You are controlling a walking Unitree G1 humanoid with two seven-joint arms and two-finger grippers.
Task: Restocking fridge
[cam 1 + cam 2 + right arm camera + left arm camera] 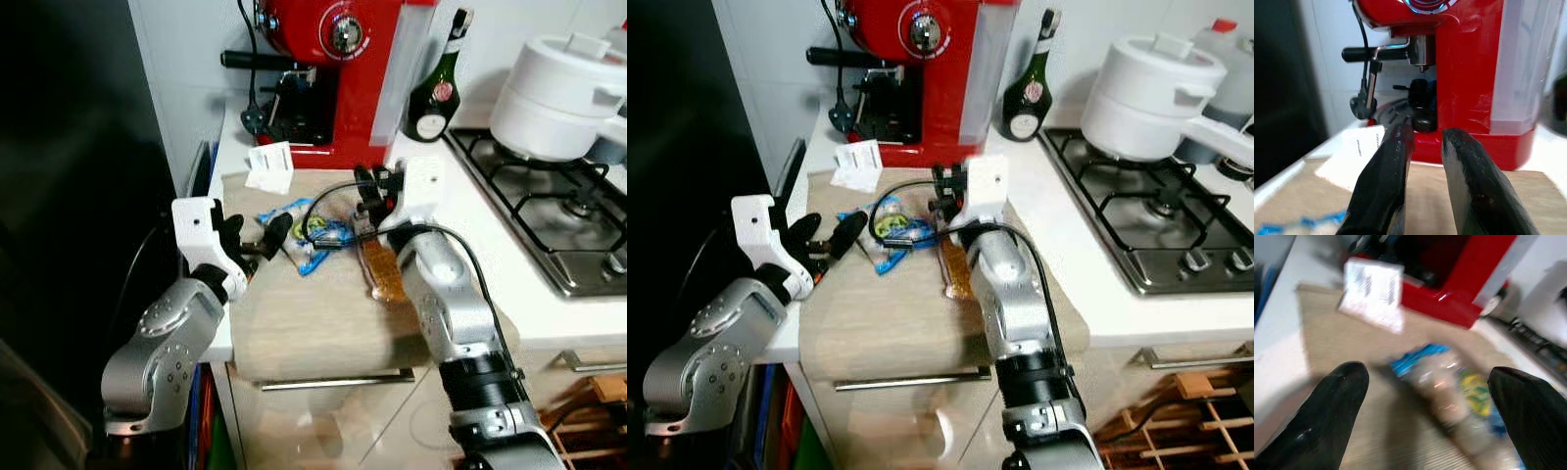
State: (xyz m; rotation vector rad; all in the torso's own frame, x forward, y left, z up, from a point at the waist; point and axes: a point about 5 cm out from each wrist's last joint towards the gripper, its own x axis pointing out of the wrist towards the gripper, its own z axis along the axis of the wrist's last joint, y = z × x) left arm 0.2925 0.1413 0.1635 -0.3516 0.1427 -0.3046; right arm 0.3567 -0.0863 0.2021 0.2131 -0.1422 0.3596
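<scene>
— Left gripper (263, 238)?
— Over the left part of the wooden board (313, 323), fingers spread wide, nothing between them. Pointed right, toward the blue-edged clear packet (306, 231), tips just short of its left end.

— Right gripper (376, 193)?
— Raised over the far right part of the board, aimed at the red coffee machine (338, 69). Fingers nearly together with a narrow gap, nothing held.

— Location of the goods to restock?
— Blue-edged packet flat on the board, near its far middle, yellow and green print showing through the wrap. Just to its right, an amber-coloured packet (384, 274) lying lengthwise, partly under the right arm. Contents of either hard to tell.

— Else on the counter?
— White paper slip with a barcode (269, 166) at the board's far left corner, touching the coffee machine's base. Dark green bottle (435, 86) to the right of the machine. Farther right, a gas hob (549, 225) carrying a white lidded pot (554, 93). Dark tall surface (69, 196) along the left, beside the counter.
</scene>
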